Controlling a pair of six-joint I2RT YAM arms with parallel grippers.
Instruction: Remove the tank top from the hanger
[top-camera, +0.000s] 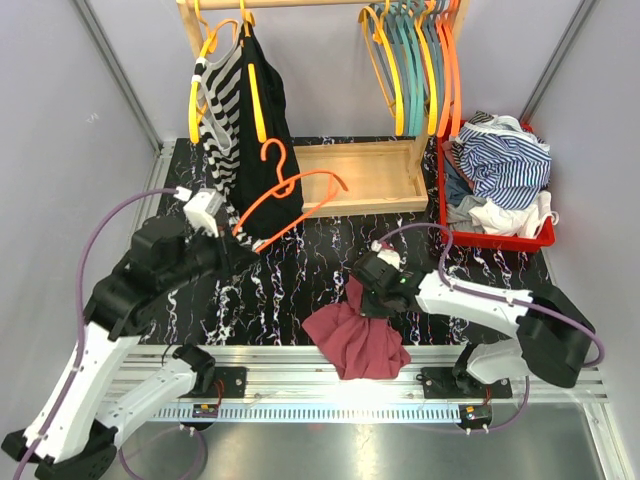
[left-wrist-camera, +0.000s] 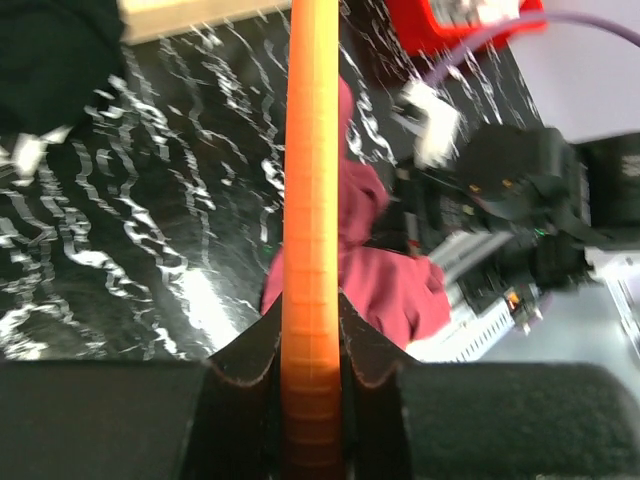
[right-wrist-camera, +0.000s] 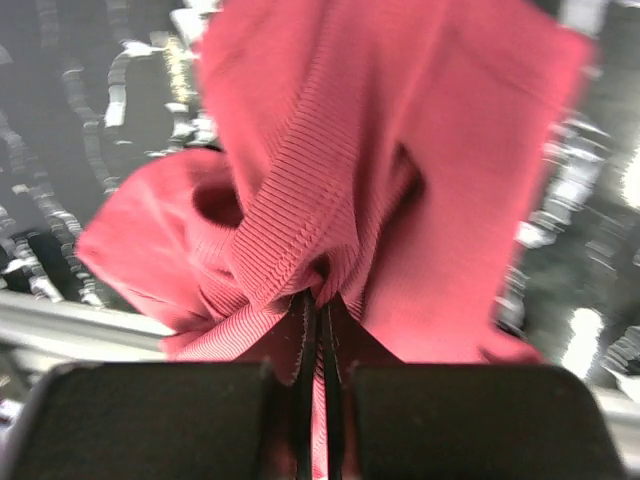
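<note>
My left gripper (top-camera: 245, 250) is shut on one arm of the bare orange hanger (top-camera: 290, 195), which slants up over the black marbled table. The left wrist view shows the hanger (left-wrist-camera: 312, 200) as a thick orange bar pinched between the left gripper's (left-wrist-camera: 312, 320) fingers. The dark red tank top (top-camera: 360, 335) lies crumpled near the table's front edge, apart from the hanger. My right gripper (top-camera: 372, 290) is at its upper end. In the right wrist view the right gripper (right-wrist-camera: 318, 300) is shut on a bunched fold of the ribbed tank top (right-wrist-camera: 400, 150).
A wooden rack base (top-camera: 360, 175) stands at the back. A striped top (top-camera: 222, 110) and a black garment hang on yellow hangers at its left, and several empty coloured hangers (top-camera: 420, 60) at its right. A red basket (top-camera: 495, 240) of clothes sits at the right.
</note>
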